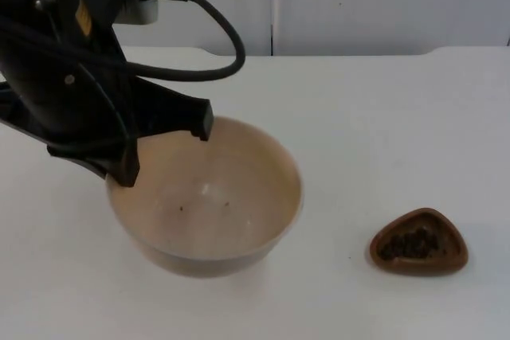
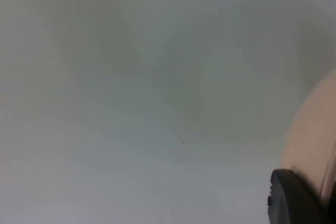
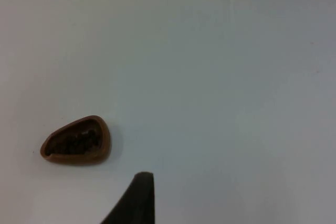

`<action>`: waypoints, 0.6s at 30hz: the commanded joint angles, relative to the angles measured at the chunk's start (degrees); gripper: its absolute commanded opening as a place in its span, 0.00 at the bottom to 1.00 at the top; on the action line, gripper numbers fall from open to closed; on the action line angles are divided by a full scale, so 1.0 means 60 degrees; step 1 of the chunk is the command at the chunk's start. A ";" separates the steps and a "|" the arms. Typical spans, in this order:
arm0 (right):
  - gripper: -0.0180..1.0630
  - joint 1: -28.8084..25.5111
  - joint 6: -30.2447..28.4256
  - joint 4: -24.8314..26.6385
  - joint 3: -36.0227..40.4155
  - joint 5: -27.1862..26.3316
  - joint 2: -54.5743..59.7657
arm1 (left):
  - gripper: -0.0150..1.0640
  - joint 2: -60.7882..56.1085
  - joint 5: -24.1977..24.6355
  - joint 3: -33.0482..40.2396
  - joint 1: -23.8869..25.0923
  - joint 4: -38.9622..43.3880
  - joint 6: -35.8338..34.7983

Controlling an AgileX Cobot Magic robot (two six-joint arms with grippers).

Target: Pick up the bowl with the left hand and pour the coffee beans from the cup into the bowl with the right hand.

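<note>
The white worktop (image 1: 382,117) runs back to the grey partition wall (image 1: 358,1). The top view is the one that gives the whole layout, with the cup on the worktop and the bowl held up in the air.

Largest of these is the cream bowl (image 1: 209,205). The left tool (image 1: 163,149) sits at its far-left rim, one black finger (image 1: 201,119) hanging over the inside of the rim and the other (image 1: 126,166) down against the outer wall, so the rim lies between them. The tool is closed on that wall. A couple of dark specks lie on the bowl's inner floor. The left wrist view adds little: a pale curve of the bowl's side right beside a black fingertip (image 2: 294,198), the rest a soft grey blur of worktop.

The small brown cup (image 1: 419,243), rounded-triangular and holding dark coffee beans (image 1: 410,244), stands well apart from the left tool, on the far side of the bowl from it. The right wrist view gives it more plainly: the cup (image 3: 77,141) sits ahead of and off to one side of the right tool's single visible fingertip (image 3: 137,198), apart from it and untouched. With one fingertip in sight, how far the right tool is spread cannot be told.
</note>
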 commanded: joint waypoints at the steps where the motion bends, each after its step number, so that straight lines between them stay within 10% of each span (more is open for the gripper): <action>1: 0.99 -0.0063 -0.0117 -0.0013 0.0038 -0.0059 -0.0023 | 0.01 -0.0095 -0.0132 0.0033 -0.0066 -0.0038 -0.0093; 18: 0.99 -0.0063 -0.0157 0.0042 0.0022 -0.0093 -0.0023 | 0.01 -0.0095 0.0257 0.0033 -0.0045 0.0790 -0.1487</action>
